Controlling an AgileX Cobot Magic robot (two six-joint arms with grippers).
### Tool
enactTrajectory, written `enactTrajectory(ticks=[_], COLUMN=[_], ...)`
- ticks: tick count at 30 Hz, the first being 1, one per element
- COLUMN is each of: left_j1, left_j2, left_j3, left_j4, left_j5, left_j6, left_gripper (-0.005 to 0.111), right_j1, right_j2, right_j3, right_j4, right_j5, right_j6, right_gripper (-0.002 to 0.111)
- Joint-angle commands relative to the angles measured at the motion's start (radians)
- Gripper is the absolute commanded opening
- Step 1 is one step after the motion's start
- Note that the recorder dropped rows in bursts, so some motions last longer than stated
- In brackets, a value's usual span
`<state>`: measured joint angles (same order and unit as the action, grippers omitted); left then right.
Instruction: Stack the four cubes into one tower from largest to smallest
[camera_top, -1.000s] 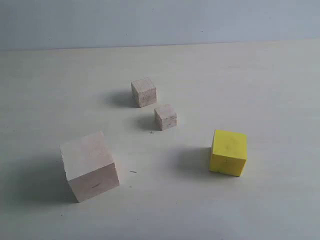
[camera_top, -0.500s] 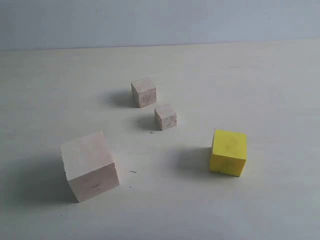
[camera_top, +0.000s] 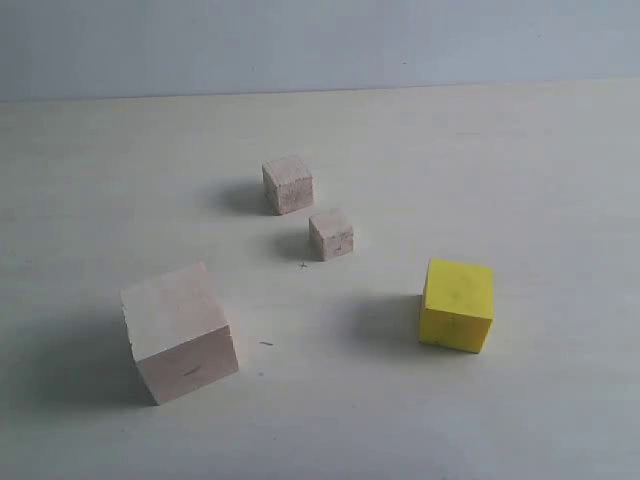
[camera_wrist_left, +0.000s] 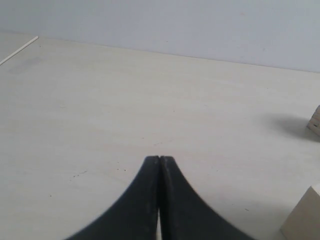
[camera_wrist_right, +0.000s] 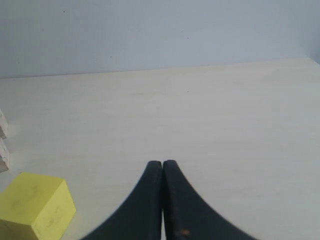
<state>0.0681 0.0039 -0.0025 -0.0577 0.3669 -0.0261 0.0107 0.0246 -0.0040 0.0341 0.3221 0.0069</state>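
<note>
Four cubes stand apart on the pale table (camera_top: 520, 170). The large wooden cube (camera_top: 180, 331) is at the front left, the yellow cube (camera_top: 458, 305) at the front right. The small wooden cube (camera_top: 288, 185) sits further back, with the smallest wooden cube (camera_top: 331, 235) just in front of it. No tower stands. Neither gripper shows in the exterior view. My left gripper (camera_wrist_left: 159, 159) is shut and empty, with a corner of the large wooden cube (camera_wrist_left: 304, 220) beside it. My right gripper (camera_wrist_right: 162, 164) is shut and empty, the yellow cube (camera_wrist_right: 35, 202) off to its side.
A plain pale wall (camera_top: 320, 45) runs behind the table's far edge. Two wooden cube edges (camera_wrist_right: 3, 145) show at the border of the right wrist view. A thin white strip (camera_wrist_left: 19, 51) lies at the table's corner in the left wrist view.
</note>
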Motion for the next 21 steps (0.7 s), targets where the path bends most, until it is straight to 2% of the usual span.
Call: enactTrajectory(ticks=[1, 13, 15, 19, 21], left_j1=[0.001, 0.001, 0.001, 0.001, 0.001], left_j2=[-0.004, -0.004, -0.004, -0.004, -0.004], left_j3=[0.003, 0.003, 0.003, 0.003, 0.003], left_j4=[-0.009, -0.009, -0.009, -0.009, -0.009], left_j5=[-0.006, -0.006, -0.006, -0.006, -0.006], left_j6=[-0.008, -0.008, -0.008, -0.008, -0.008], left_gripper=[0.0, 0.0, 0.0, 0.0, 0.0], right_j1=[0.002, 0.002, 0.002, 0.002, 0.002], right_j2=[0.006, 0.006, 0.006, 0.006, 0.006], right_j3=[0.004, 0.004, 0.004, 0.004, 0.004], right_j4=[0.004, -0.034, -0.034, -0.008, -0.008], right_j5=[-0.017, -0.027, -0.103, -0.377, -0.426], right_j6=[-0.007, -0.007, -0.007, -0.007, -0.007], right_gripper=[0.0, 0.0, 0.0, 0.0, 0.0])
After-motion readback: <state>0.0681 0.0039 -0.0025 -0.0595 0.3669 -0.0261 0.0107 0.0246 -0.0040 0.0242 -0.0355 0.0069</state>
